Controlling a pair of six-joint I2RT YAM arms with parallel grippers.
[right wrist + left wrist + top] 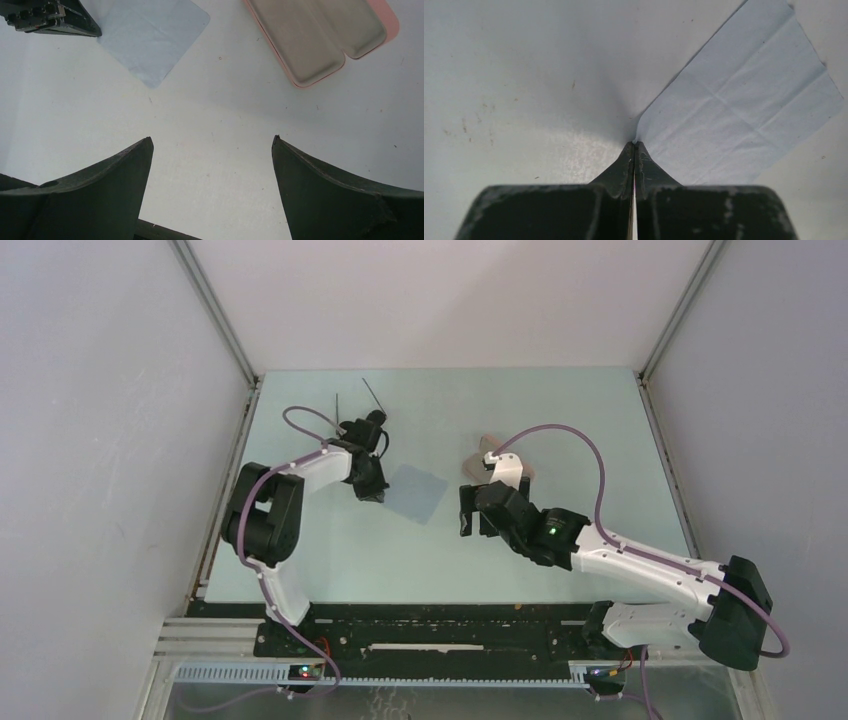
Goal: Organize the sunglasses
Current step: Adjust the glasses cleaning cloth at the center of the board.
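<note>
The left gripper [634, 146] had its fingers pressed together on the near corner of the light blue cloth [744, 95], apparently pinching it so the cloth could be lifted or dragged. The sunglasses [375, 400] lay on the table just beyond the cloth's far-left corner, mostly hidden behind the left wrist, with their wire arms pointing away. To the cloth's right, the right gripper [212, 150] hovered with fingers spread and empty, near the open pink case [320, 40].
</note>
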